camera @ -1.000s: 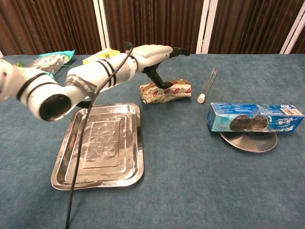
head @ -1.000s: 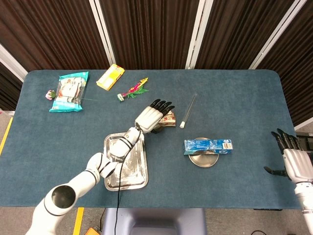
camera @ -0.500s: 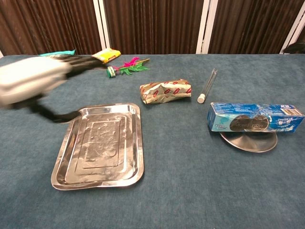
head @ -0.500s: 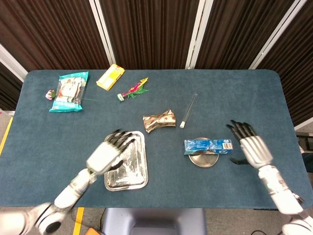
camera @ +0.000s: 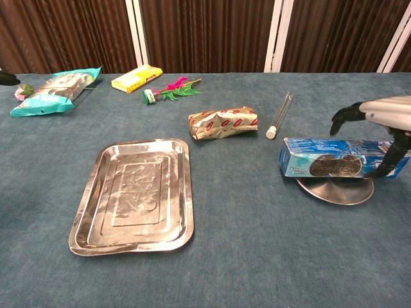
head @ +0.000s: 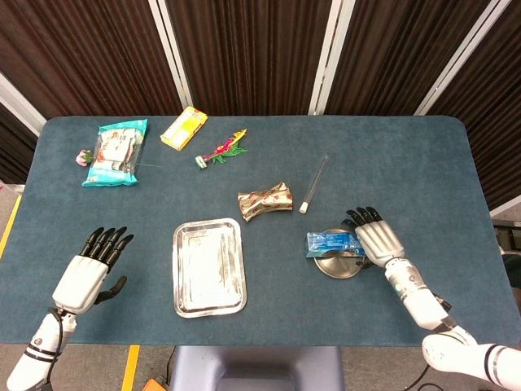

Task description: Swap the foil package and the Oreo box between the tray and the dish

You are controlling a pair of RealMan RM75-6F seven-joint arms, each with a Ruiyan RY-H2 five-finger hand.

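Note:
The foil package [head: 264, 200] [camera: 223, 123] lies on the blue cloth just beyond the far right corner of the steel tray [head: 209, 269] [camera: 135, 196], which holds nothing. The blue Oreo box [head: 330, 241] [camera: 327, 160] lies flat across the small round dish [head: 338, 267] [camera: 334, 191]. My right hand [head: 378, 242] [camera: 385, 112] hovers over the box's right end, fingers spread above it and the thumb hanging in front; no grip shows. My left hand [head: 85, 273] is open, held well above the table's front left, a short way left of the tray.
A glass tube [head: 314, 183] [camera: 280, 112] lies between the foil package and the dish. Along the back left sit a yellow box [head: 184, 128], a pink-green flower pick [head: 220, 148] and a teal snack packet [head: 116, 152].
My left hand let go of the foil package on the cloth and pulled back to the front left. My right hand came in from the right edge to the Oreo box.

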